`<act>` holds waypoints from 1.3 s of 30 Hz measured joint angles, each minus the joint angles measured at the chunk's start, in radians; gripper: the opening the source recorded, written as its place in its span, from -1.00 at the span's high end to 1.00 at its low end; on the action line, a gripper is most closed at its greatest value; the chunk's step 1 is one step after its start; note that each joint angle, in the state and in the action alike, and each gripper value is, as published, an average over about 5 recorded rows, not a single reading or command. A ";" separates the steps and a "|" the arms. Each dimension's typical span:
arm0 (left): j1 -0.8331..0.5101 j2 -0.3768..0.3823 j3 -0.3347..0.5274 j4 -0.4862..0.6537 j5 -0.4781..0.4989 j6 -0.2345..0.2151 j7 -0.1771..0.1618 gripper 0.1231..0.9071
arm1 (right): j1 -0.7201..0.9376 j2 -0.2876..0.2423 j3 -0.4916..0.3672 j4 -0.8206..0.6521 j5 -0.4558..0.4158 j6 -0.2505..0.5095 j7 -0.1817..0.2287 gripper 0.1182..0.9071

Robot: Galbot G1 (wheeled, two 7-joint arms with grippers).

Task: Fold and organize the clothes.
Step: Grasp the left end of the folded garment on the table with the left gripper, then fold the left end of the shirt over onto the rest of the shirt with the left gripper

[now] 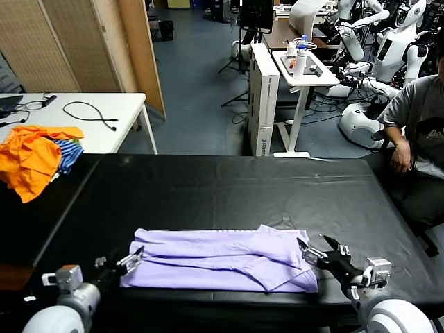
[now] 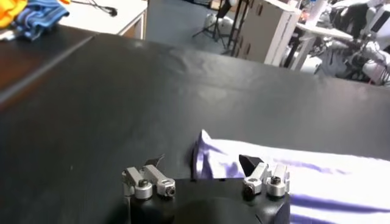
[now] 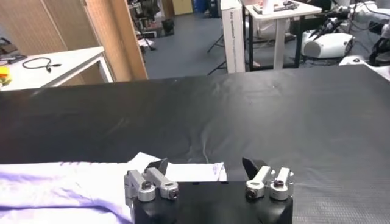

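Left gripper (image 2: 201,169), jaws apart, at T-shirt (image 2: 317,176) corner

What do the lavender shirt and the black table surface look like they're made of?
T-shirt: soft matte knit, probably cotton; it drapes in limp folds and creases. Table cover: black sheet, likely vinyl or rubber; fine pebbled grain shows in the right wrist view, with a dull sheen and slight ripples.

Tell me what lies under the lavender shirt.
The shirt lies folded flat on the black table; only black tabletop shows around it. Anything beneath its layers is covered, and no bulge shows.
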 joint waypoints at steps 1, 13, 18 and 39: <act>0.003 -0.004 0.001 0.001 0.002 -0.001 0.001 -1.00 | 0.000 0.000 0.000 0.000 0.000 0.000 0.000 -1.00; 0.003 -0.043 0.024 0.007 -0.013 -0.013 -0.011 -0.53 | 0.011 0.001 -0.008 -0.001 -0.005 0.002 -0.001 -1.00; -0.001 -0.049 0.026 0.009 -0.070 0.003 -0.047 0.24 | 0.017 -0.002 -0.010 -0.002 -0.011 0.003 -0.002 -1.00; 0.045 0.094 -0.129 -0.003 0.330 -0.134 -0.005 0.87 | 0.018 0.023 -0.019 -0.019 -0.056 0.022 -0.018 -1.00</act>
